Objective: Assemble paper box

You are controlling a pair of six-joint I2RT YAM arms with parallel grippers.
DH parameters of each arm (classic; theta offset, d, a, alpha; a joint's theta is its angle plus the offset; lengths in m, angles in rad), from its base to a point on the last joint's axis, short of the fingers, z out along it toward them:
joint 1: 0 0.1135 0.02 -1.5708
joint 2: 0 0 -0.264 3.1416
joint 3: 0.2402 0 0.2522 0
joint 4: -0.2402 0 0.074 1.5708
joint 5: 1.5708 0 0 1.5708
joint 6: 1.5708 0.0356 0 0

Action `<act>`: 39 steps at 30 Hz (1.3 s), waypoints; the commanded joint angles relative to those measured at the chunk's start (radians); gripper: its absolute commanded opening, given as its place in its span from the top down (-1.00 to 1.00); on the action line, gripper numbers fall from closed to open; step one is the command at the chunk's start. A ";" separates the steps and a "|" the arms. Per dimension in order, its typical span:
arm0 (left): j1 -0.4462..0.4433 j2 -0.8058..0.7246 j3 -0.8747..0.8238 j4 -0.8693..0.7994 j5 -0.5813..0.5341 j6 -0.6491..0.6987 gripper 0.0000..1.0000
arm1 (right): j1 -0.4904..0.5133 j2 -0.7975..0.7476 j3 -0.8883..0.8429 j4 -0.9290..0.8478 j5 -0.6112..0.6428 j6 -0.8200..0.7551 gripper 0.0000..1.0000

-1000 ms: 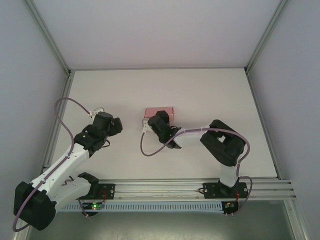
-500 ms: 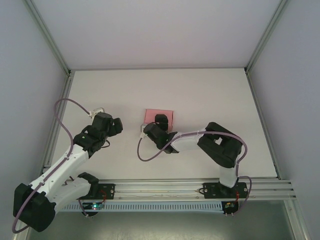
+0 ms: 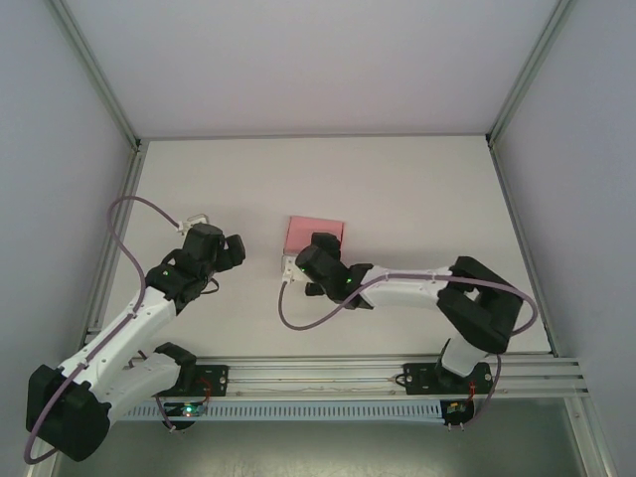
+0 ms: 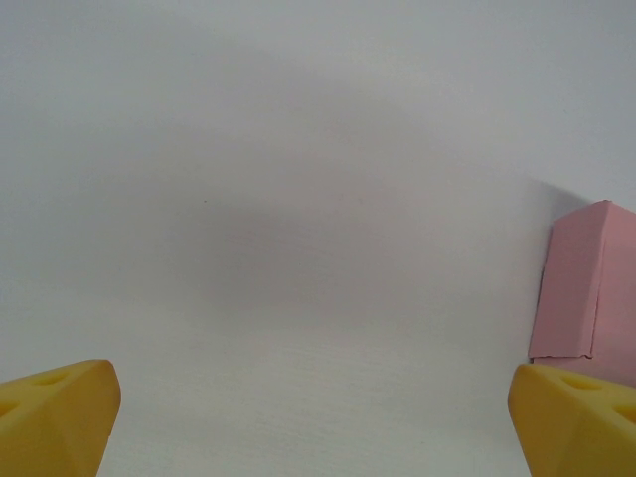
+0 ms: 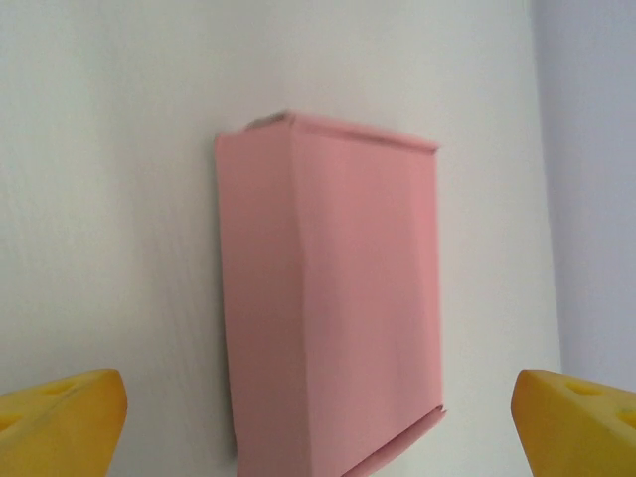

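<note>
Paper box (image 5: 328,298) is lying just beyond the right gripper (image 5: 318,422), long axis pointing away from its spread, empty jaws; the left gripper (image 4: 318,422), also spread, is hovering farther left.

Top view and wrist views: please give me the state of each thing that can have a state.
box: folded up into a box, lying on the table, not held.
right claw: open, facing the box, not gripping it.
left claw: open, empty, above bare table, the box off to its right.
</note>
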 commanded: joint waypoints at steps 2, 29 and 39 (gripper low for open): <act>0.002 0.018 0.008 0.033 -0.027 0.004 -1.00 | -0.071 -0.161 -0.046 0.054 -0.154 0.174 -0.96; 0.304 0.411 -0.248 1.060 -0.170 0.479 -0.99 | -1.026 -0.266 -0.600 0.904 -0.581 0.638 -0.97; 0.337 0.623 -0.287 1.373 0.089 0.579 -0.99 | -1.042 0.034 -0.593 1.243 -0.618 0.709 -0.97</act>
